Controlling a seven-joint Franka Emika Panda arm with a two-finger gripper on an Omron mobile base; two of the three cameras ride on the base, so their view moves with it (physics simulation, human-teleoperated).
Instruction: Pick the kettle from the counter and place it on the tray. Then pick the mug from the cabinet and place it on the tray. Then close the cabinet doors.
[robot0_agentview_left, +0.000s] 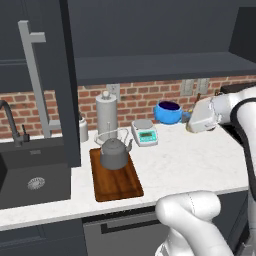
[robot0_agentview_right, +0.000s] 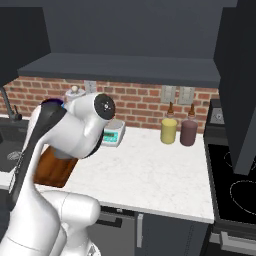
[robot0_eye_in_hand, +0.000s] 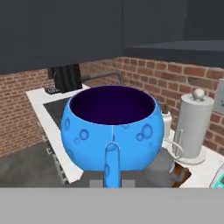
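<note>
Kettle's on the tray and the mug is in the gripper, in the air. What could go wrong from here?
1. The kettle fills the far end of the tray; only the near end is bare, so the mug may bump it if set down too far back.
2. The gripper seems to hold the mug at its handle side, so it might tilt or slip.
3. The cabinet door hangs open beside the tray; the arm might clip it.

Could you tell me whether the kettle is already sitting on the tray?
Yes, in the left base view the kettle stands on the far end of the tray, beside the sink.
</note>
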